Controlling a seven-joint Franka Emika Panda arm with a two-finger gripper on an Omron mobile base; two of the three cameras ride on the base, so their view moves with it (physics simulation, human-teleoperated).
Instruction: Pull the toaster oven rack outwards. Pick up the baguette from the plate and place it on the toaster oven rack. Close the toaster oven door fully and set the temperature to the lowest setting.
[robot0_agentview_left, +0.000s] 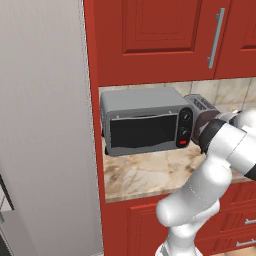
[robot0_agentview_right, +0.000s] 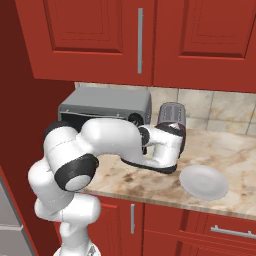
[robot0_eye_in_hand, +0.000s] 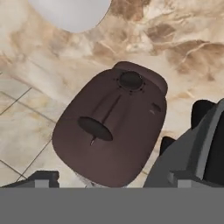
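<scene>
We have three cameras. Our left base camera sits behind the arm (robot0_agentview_left: 210, 185), on its left, and looks forward and a bit down at the toaster oven (robot0_agentview_left: 145, 125) from quite near, so we face its front. Our right base camera sits behind the arm on its right and looks down over the counter (robot0_agentview_right: 240, 155), where we see the toaster oven (robot0_agentview_right: 107, 107) from the front, partly behind the arm. Both cameras share the toaster oven, the counter, the brown toaster (robot0_agentview_left: 200, 104) and the red cupboards (robot0_agentview_right: 90, 35). Our hand camera is very close to the brown toaster (robot0_eye_in_hand: 111, 131). It is turned, so the plate (robot0_eye_in_hand: 70, 13) sits at its top edge.
</scene>
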